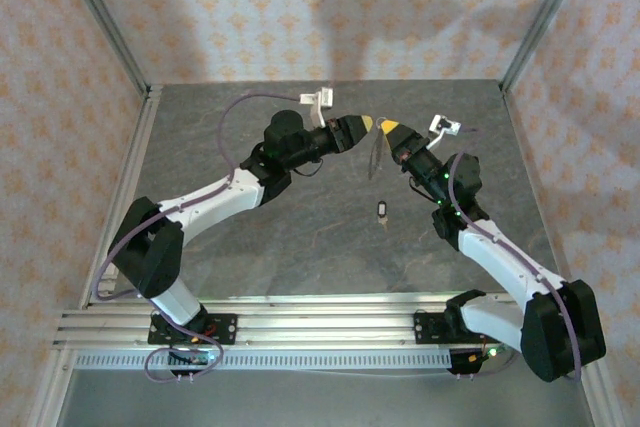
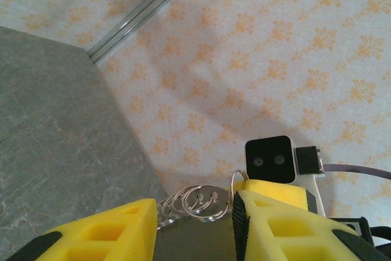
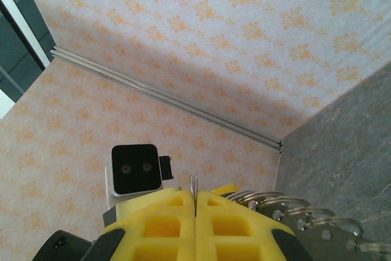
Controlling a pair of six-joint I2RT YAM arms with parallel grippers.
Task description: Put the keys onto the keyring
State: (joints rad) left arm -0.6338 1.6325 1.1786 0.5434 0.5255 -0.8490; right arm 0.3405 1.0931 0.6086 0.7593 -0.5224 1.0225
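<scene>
The keyring (image 2: 197, 202) was held up off the table (image 1: 300, 237), rim pinched in the shut right gripper (image 3: 195, 197), w/ the left gripper (image 2: 194, 215) set jaws apart either side of its coils; contact couldn't be told. The key (image 1: 383, 210) was seen lying on the table below the keyring, toward the arm bases, so threading was judged not begun. Next, the key would need to be picked up & its hole lined up w/ the ring's split.

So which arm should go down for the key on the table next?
Right, probably. The right gripper is shut on the keyring, holding it up. The left gripper has open jaws, seems to grip nothing, and can take the keyring, freeing the right to drop to the key lying on the table below.
</scene>
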